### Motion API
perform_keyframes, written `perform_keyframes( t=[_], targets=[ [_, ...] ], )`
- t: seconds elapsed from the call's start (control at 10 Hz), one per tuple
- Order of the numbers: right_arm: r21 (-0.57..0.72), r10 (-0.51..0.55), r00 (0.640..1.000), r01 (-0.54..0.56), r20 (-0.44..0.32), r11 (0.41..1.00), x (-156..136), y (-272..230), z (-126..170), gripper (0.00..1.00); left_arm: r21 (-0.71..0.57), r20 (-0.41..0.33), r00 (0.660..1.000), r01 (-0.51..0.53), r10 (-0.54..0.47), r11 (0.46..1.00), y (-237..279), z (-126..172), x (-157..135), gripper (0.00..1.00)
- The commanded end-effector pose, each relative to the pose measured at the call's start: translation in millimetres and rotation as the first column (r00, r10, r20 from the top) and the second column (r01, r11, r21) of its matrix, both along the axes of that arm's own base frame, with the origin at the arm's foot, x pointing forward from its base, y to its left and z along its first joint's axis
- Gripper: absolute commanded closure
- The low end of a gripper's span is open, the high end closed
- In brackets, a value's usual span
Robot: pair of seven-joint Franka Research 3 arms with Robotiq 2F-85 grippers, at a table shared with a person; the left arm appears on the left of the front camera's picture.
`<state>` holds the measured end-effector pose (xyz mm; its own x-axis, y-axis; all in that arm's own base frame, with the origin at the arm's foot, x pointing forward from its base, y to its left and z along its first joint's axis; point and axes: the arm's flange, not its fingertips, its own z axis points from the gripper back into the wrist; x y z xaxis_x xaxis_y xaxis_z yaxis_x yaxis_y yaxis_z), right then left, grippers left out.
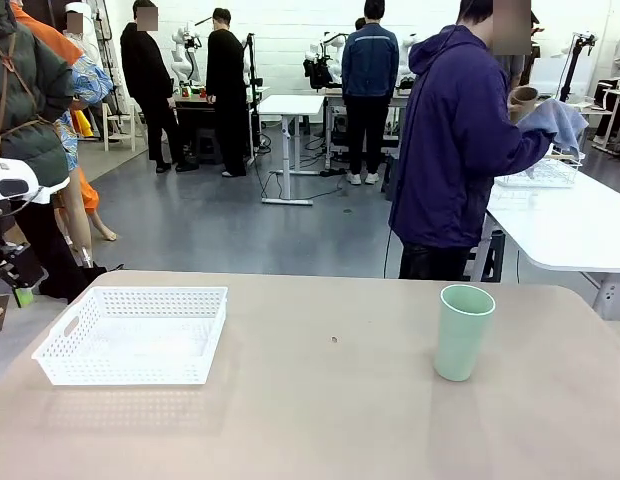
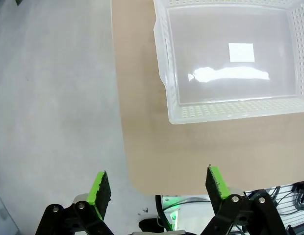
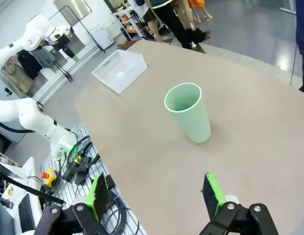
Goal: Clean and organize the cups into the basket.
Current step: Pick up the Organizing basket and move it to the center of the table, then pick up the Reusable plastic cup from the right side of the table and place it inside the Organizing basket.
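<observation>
A pale mint green cup point(image 1: 462, 332) stands upright on the tan table at the right, and it is empty point(image 3: 189, 112). The white lattice basket point(image 1: 65, 355) sits empty at the left point(image 2: 230, 110) point(image 3: 110, 73). My left gripper point(image 2: 159, 186) hangs open above the table's corner, short of the basket; it shows at the left edge point(image 1: 20, 288). My right gripper point(image 3: 155, 192) is open, well back from the mint cup. At the far side a person in a purple hoodie holds a tan cup point(image 1: 521, 100) against a blue cloth point(image 1: 555, 120).
A white side table point(image 1: 580, 225) at the back right carries a white wire basket point(image 1: 540, 172). Grey floor lies past the table's left edge point(image 2: 54, 98). Other people stand farther back in the room.
</observation>
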<state>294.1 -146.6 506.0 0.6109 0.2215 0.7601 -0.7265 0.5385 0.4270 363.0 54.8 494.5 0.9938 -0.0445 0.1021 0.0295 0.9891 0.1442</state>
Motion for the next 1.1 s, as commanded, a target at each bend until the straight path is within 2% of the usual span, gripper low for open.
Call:
perform_keyframes(
  t=[0.0, 0.1, 0.2, 0.3, 0.5, 0.7, 1.0],
  targets=[
    [0.000, -0.001, 1.000, 0.001, 0.000, 1.000, 0, 0, 0, 0.00, 0.012, -0.023, 1.000, 0.011, -0.011, 1.000, -1, 1, 1, 0.00],
    [0.023, 0.100, 0.991, -0.102, 0.083, 0.994, 9, 12, -14, 0.00, 0.000, 0.000, 1.000, 0.000, 0.000, 1.000, 0, 0, 0, 0.00],
    [0.043, 0.161, 0.978, -0.168, 0.136, 0.985, 19, 24, -27, 0.00, 0.009, 0.029, 0.999, -0.032, 0.032, 0.999, 5, -7, 1, 0.00],
    [0.028, 0.178, 0.968, -0.186, 0.177, 0.982, 29, 32, -39, 0.00, -0.012, 0.060, 0.997, -0.052, 0.053, 0.999, 10, -5, 2, 0.00],
    [0.054, 0.219, 0.956, -0.233, 0.195, 0.971, 48, 44, -63, 0.00, -0.069, 0.106, 0.992, -0.063, 0.070, 0.996, 18, 4, 15, 0.00],
    [0.035, 0.254, 0.943, -0.267, 0.216, 0.963, 61, 55, -84, 0.00, -0.042, 0.126, 0.990, -0.065, 0.069, 0.997, 18, 9, 37, 0.00],
    [-0.114, 0.331, 0.896, -0.311, 0.295, 0.943, 82, 61, -118, 0.00, -0.028, 0.107, 0.993, -0.046, 0.049, 0.999, 9, 5, 65, 0.00]
  ],
)
